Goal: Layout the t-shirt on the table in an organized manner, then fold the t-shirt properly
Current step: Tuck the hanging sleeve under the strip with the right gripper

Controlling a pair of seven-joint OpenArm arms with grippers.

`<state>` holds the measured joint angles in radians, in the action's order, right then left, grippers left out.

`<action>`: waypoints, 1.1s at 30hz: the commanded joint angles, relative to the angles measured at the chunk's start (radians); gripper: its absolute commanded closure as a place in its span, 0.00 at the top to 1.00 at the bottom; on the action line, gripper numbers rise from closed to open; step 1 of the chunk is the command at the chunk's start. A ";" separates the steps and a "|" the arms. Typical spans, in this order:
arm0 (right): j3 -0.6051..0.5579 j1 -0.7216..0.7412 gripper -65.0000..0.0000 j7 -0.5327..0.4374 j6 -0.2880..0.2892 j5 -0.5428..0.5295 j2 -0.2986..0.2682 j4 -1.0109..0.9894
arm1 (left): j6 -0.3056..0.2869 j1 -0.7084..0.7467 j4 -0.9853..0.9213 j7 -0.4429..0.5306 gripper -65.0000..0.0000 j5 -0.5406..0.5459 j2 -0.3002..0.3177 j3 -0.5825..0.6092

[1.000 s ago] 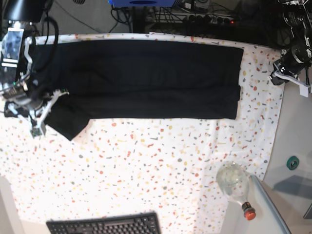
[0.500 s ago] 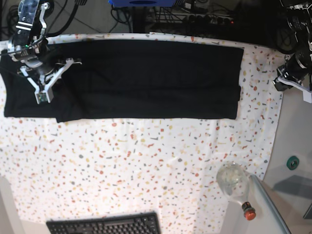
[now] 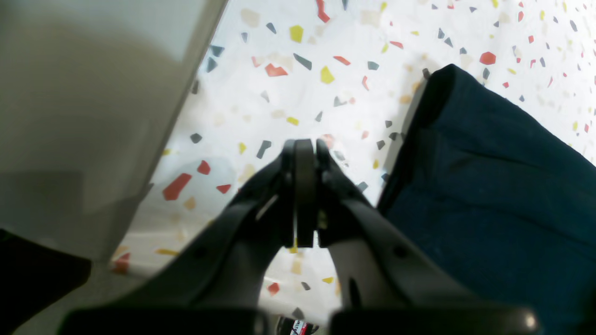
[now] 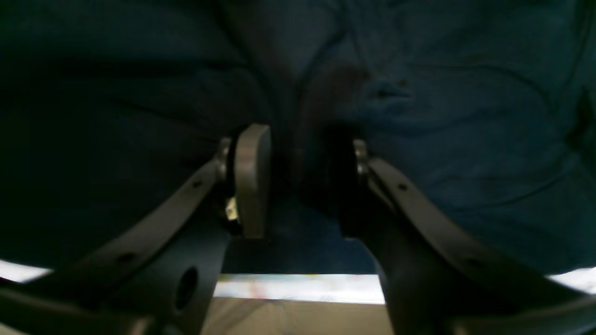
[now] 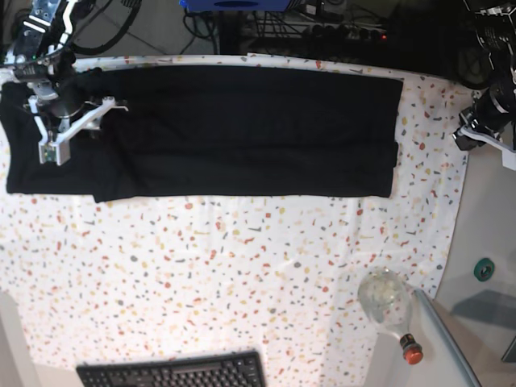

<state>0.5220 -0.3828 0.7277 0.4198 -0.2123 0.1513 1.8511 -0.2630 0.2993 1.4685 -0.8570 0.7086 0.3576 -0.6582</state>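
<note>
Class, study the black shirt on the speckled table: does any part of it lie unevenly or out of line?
Mostly neat. The t-shirt lies as a flat band, but its lower edge steps near the right gripper, where one layer lies offset.

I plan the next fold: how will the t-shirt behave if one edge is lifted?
The t-shirt is probably floppy and light: it lies flat in thin layers on the table. Soft creases in the right wrist view suggest it drapes and sags, so a lifted edge would likely trail.

A robotics lab or workshop bench: beyond the far edge of the speckled cloth-covered surface lie tangled cables and a power strip, a black keyboard sits at the near edge, and two robot arms flank the bench.
</note>
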 commanded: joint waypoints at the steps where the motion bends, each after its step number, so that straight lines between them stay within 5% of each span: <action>1: 0.025 -0.006 0.33 -0.020 -0.002 -0.055 -0.012 0.037 | -0.003 -0.005 0.014 0.015 0.00 0.010 0.024 -0.007; 4: 0.063 -0.006 0.28 -0.023 -0.017 -0.108 -0.014 0.083 | -0.003 -0.005 0.014 0.015 0.00 0.010 0.028 -0.007; 8: 0.043 0.064 0.00 -0.015 -0.042 -0.101 -0.035 0.061 | -0.003 -0.005 0.014 0.018 0.00 0.010 0.028 -0.007; 14: 0.014 0.215 0.00 -0.020 -0.078 -0.101 -0.120 -0.241 | -0.003 -0.005 0.014 0.018 0.00 0.010 0.024 -0.007; 18: 0.016 0.186 0.00 -0.050 -0.135 -0.101 -0.154 -0.310 | -0.003 -0.005 0.014 0.018 0.00 0.010 0.027 -0.010; 26: 0.016 0.035 0.00 -0.053 -0.135 -0.103 -0.115 -0.291 | -0.003 -0.005 0.013 0.018 0.00 0.010 0.028 -0.008; 33: 0.016 -0.006 0.00 0.023 -0.135 -0.103 -0.089 -0.081 | -0.003 -0.032 -0.012 0.018 0.00 0.009 0.030 -0.008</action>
<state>0.5365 -0.3920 0.7704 0.2760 -0.3016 0.0654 1.7462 -0.2630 0.2676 1.4483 -0.8543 0.7101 0.3664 -0.6598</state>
